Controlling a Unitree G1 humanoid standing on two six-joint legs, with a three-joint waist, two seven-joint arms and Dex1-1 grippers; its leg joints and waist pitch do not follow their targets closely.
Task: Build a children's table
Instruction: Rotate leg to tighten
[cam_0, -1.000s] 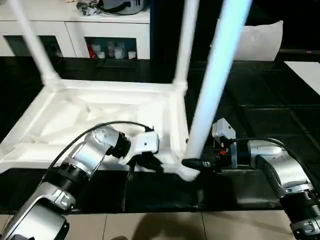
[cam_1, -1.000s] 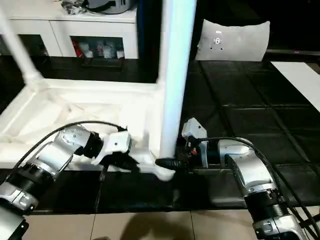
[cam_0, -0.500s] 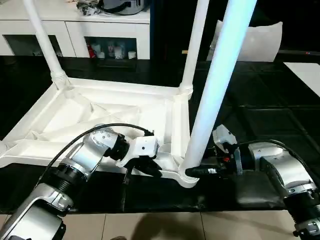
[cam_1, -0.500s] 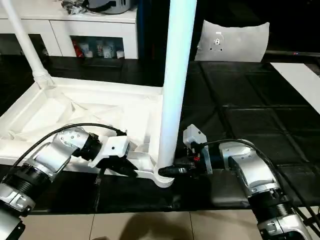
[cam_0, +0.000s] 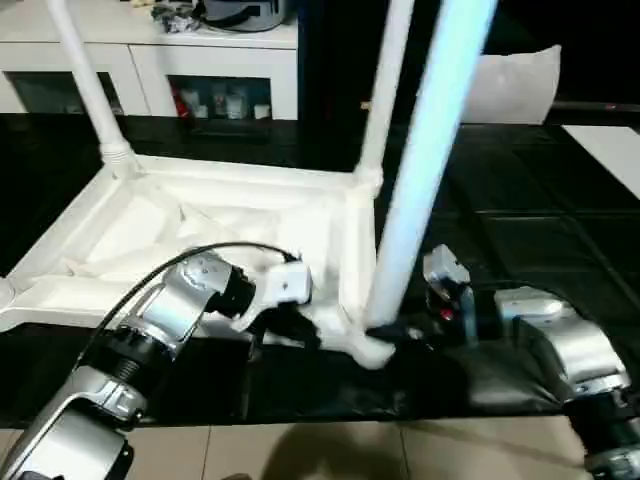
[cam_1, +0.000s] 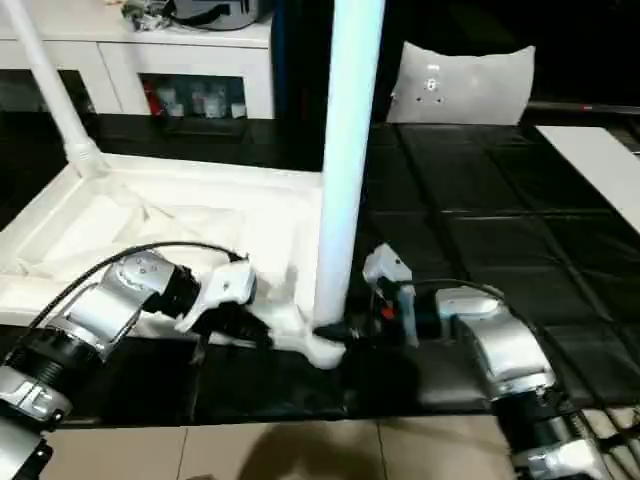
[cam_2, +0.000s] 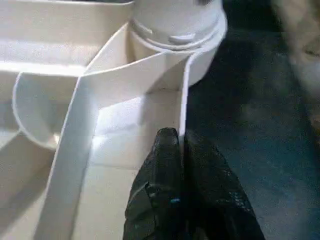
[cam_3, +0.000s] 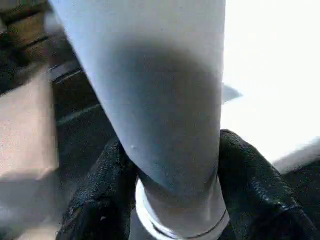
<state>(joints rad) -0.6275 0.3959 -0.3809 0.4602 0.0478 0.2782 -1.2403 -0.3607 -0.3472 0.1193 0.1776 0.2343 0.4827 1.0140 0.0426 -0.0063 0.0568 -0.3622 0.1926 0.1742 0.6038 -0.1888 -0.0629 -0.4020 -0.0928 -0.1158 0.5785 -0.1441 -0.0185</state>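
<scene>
Table top lies upside down on the black-covered work table, ribbed side up. Three legs stand in corner sockets; the near-right leg is the one in hand.

Right gripper: jaws set on either side of that leg, just above its flared foot, pads against the tube. Judged a clamp on the leg.

Left gripper: jaws together, pinching the thin upright edge wall of the table top, just beside the near-right socket. Judged a steadying hold.

Key relation: the leg's long axis runs straight up from between the right jaws, tilting slightly; the socket sits directly below them. The right arm is on the leg itself, the left arm alongside on the rim. So any seating push must go down along the leg's axis, into the socket, with the left jaws resisting the top's slide.

Whether the foot is fully home in the socket cannot be told; the joint is partly hidden by the right jaws.

Risk, judged: a sideways push would lever the top off the work table.
</scene>
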